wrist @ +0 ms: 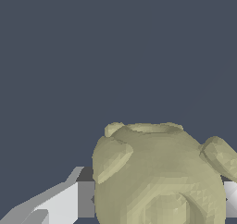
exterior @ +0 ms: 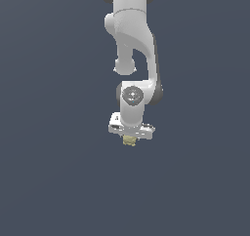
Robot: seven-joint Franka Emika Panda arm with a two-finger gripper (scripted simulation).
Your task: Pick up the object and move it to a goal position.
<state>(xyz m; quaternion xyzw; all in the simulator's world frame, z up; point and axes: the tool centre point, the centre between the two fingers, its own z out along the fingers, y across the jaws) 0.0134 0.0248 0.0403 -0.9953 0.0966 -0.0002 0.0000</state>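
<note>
Hand (wrist: 157, 200) clamps object (wrist: 157, 172); wrist view shows its knobs.

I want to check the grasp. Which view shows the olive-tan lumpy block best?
The wrist view: the olive-tan lumpy block is large at the bottom of it, sitting between the pincer's fingers. In the exterior view the block is a tiny speck under the pincer.
</note>
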